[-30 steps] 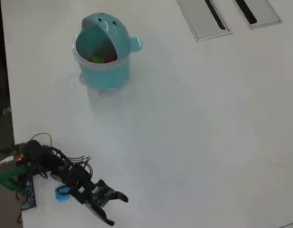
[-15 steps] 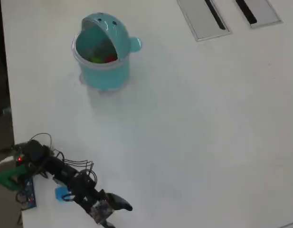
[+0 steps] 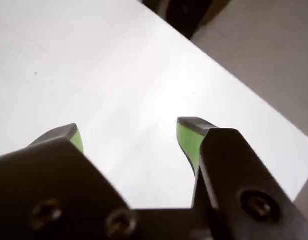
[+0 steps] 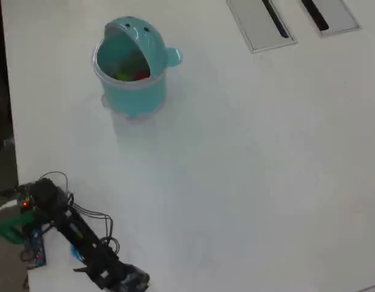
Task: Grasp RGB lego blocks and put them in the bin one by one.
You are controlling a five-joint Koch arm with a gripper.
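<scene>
The gripper (image 3: 129, 137) is open and empty; red and green blocks (image 4: 131, 75) sit in the bin (image 4: 132, 91); a blue one is still on the table.

The tabletop (image 4: 248, 158) was plain white. The bin (image 4: 134, 64) was teal, with red and yellow-green blocks (image 4: 131, 75) showing inside it. The black gripper (image 3: 129, 137) had jaws lined in bright green.
</scene>
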